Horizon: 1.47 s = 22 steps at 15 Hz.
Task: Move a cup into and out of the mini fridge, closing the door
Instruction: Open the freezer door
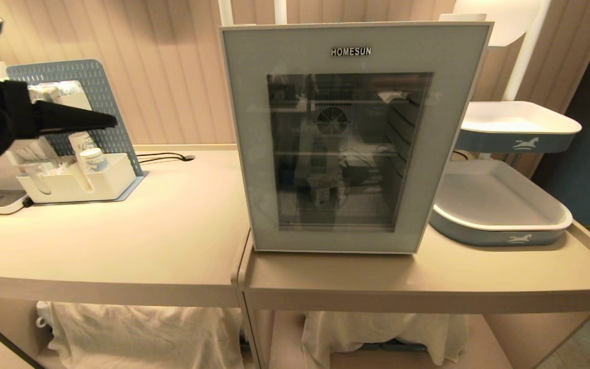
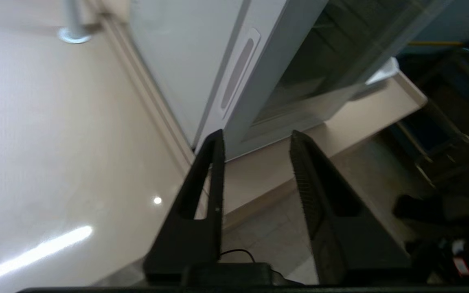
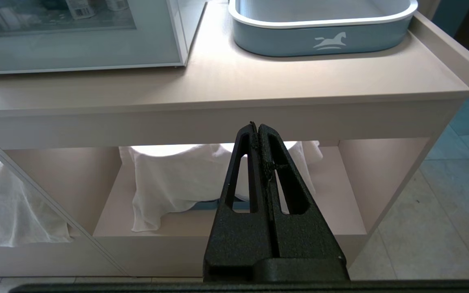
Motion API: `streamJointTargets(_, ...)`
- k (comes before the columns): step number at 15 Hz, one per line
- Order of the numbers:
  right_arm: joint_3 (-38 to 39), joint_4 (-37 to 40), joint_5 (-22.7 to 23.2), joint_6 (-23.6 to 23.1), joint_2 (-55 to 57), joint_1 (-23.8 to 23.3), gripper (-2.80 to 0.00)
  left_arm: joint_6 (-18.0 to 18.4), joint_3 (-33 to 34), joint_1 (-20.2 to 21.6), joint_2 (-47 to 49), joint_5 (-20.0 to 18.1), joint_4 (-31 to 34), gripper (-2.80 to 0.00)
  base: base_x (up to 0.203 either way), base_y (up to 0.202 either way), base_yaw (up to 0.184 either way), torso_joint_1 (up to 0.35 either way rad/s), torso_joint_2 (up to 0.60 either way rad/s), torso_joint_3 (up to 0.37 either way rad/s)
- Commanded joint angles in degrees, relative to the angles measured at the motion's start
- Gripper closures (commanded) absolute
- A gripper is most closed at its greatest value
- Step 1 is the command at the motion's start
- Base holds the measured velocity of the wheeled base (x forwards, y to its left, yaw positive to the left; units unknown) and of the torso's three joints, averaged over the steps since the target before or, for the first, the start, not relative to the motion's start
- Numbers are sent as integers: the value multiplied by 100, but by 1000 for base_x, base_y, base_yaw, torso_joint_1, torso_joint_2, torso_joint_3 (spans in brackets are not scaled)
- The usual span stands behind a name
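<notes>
**Mini fridge closed on the counter, left gripper raised beside it**

A white mini fridge (image 1: 454, 77) stands upright near the middle of a beige counter (image 1: 172, 230). Its door (image 1: 254, 154), pale grey-blue with a large dark glass window and "HOMESUN" lettering at the top, is shut and faces the camera. Through the glass, wire shelves, a round rear fan and a small pale cup (image 1: 322, 192) on the lower shelf can be made out dimly.

The left gripper (image 1: 113, 122) reaches in from the left edge of the head view, held level above the counter, well apart from the fridge and pointing toward it. In the left wrist view its two black fingers (image 2: 214, 162) stand partly apart with nothing between them.

The right gripper (image 3: 257, 127) hangs below the counter's front edge, its fingers pressed together and empty, in front of a white cloth (image 3: 169, 179) on the lower shelf.

A blue-and-white tray (image 1: 505, 225) lies just beside the fridge on its right. A white organiser (image 1: 110, 184) with small bottles sits at the far left.
</notes>
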Motion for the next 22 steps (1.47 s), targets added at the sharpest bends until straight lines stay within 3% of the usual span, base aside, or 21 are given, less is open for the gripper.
streamJointTargets(1,8,-7,-2,0,2,-1,0,180,54,233,1028,-1539,-398,-280,0,0,0,0,0,0)
streamJointTargets(3,8,-15,0,0,1,0,0,499,76,343,1433,-2654,-643,-280,0,0,0,0,0,0)
streamJointTargets(5,17,-34,-2,0,1,-1,0,871,43,329,1872,-3086,-850,-280,0,0,0,0,0,0)
streamJointTargets(8,17,-34,-2,0,1,7,0,1170,-10,-101,2367,-3593,-1311,-280,0,0,0,0,0,0)
streamJointTargets(12,25,-51,16,0,1,8,0,1229,-88,-835,2989,-3587,-2334,-280,0,0,0,0,0,0)
streamJointTargets(14,25,-51,16,0,1,-1,0,1190,-24,-1037,3176,-3208,-2866,-280,0,0,0,0,0,0)
streamJointTargets(22,25,-51,16,0,1,-1,0,843,-320,-1372,3370,-3084,-2956,-280,0,0,0,0,0,0)
